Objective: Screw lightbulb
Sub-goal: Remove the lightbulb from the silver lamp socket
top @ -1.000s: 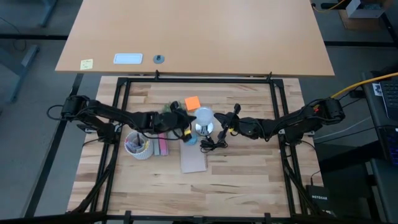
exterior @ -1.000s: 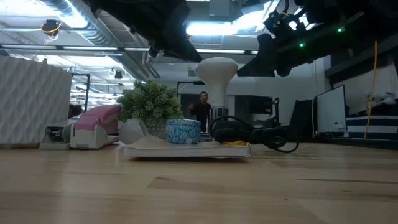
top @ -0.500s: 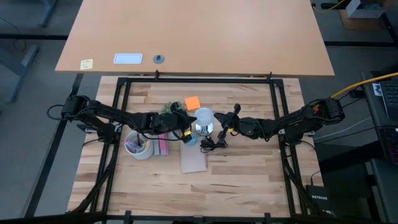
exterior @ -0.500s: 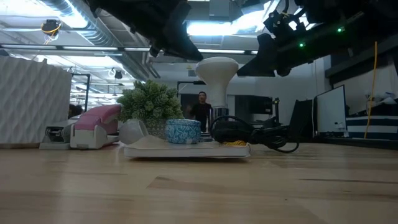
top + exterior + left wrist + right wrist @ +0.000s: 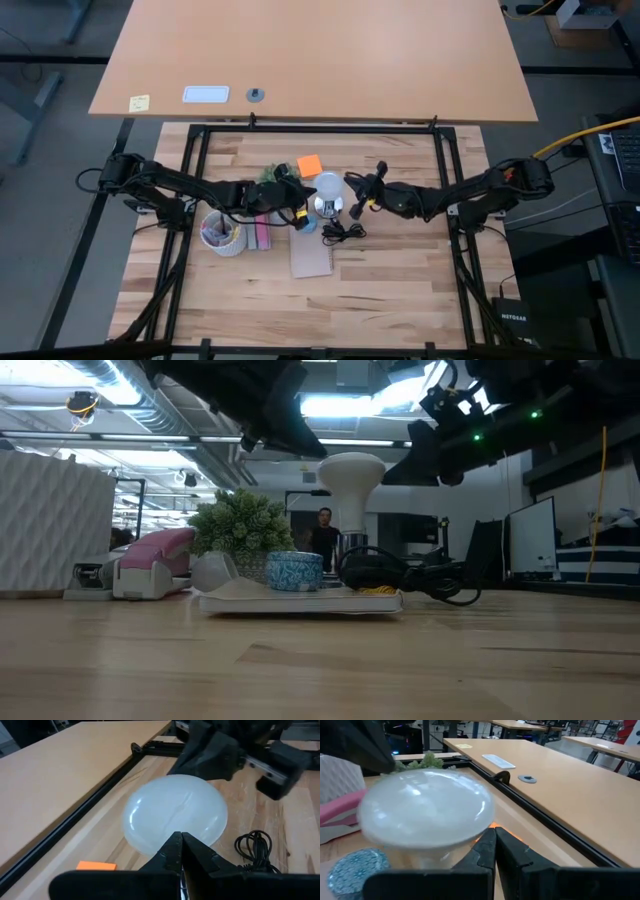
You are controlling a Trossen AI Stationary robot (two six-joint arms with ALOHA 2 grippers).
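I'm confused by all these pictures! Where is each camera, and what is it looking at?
High view: above the table, looking straight down; both arms reach toward the lightbulb.
Low view: at table height, looking across; arms hang overhead, lightbulb upright.
Left wrist view: on the left arm; its shut left end effector points at the lightbulb.
Right wrist view: on the right arm; its shut right end effector sits by the lightbulb.
All four share the lightbulb.

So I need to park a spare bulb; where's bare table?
Free: the butcher-block table in front of the notebook, and the strip behind the orange note. Crowded: around the lightbulb, between both grippers.
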